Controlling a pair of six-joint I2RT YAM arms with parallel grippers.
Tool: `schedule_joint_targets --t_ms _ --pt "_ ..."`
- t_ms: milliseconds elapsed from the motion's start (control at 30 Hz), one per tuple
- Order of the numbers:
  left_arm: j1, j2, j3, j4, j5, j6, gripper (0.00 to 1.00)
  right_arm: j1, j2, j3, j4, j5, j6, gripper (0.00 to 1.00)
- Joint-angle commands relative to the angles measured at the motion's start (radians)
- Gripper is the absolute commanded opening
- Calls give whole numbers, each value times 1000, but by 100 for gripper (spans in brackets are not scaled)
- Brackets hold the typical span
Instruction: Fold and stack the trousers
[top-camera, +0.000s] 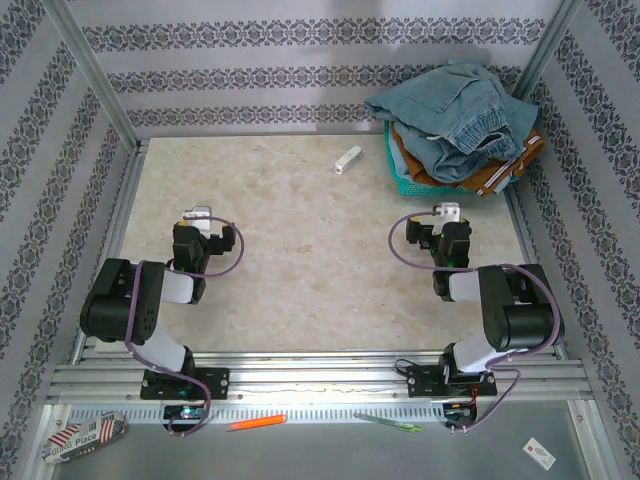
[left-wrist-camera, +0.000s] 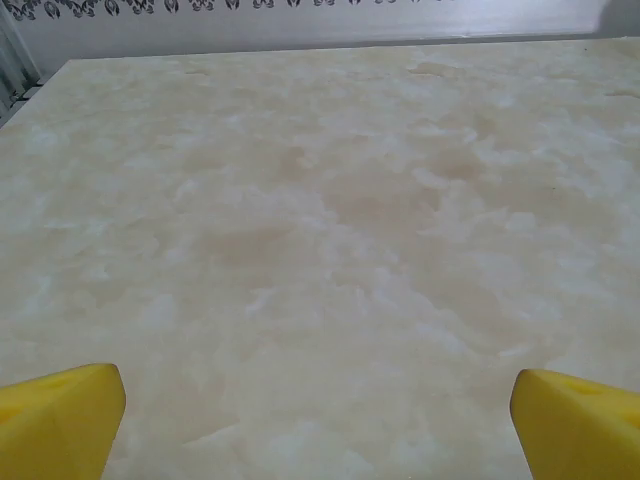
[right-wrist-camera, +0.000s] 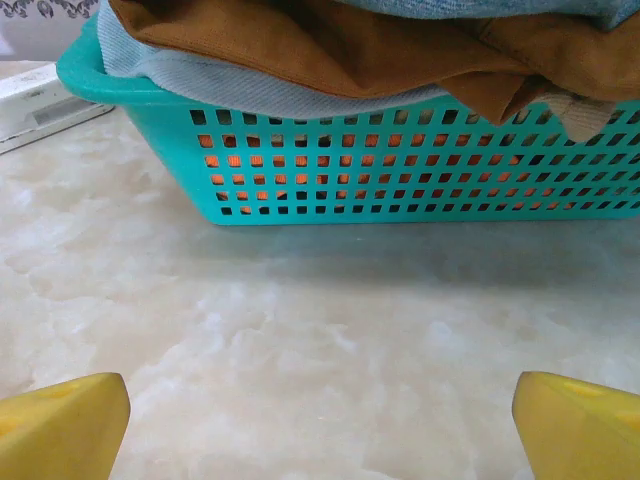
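The trousers (top-camera: 455, 110), light blue faded denim, lie crumpled on top of a pile of clothes in a teal basket (top-camera: 405, 183) at the back right corner of the table. In the right wrist view the basket's mesh wall (right-wrist-camera: 400, 160) stands straight ahead, with a strip of the denim (right-wrist-camera: 500, 6) at the top edge. My right gripper (top-camera: 447, 215) (right-wrist-camera: 320, 425) is open and empty, a short way in front of the basket. My left gripper (top-camera: 198, 216) (left-wrist-camera: 318, 425) is open over bare tabletop at the left, far from the trousers.
A brown garment (top-camera: 497, 172) (right-wrist-camera: 330, 50) and a pale blue-grey one (right-wrist-camera: 200, 75) lie under the denim. A small white device (top-camera: 347, 158) (right-wrist-camera: 40, 105) lies left of the basket. Patterned walls and metal posts enclose the table. Pens (top-camera: 256, 422) lie on the front rail.
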Motion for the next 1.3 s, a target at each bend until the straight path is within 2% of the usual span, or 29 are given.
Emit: schedule_joint_targets --t_ms 0,1267 --pt "12 -5 0 18 -5 8 99 6 -16 20 4 2 5 98" --pt "12 -6 11 -6 -1 9 99 4 -15 19 3 -5 8 98"
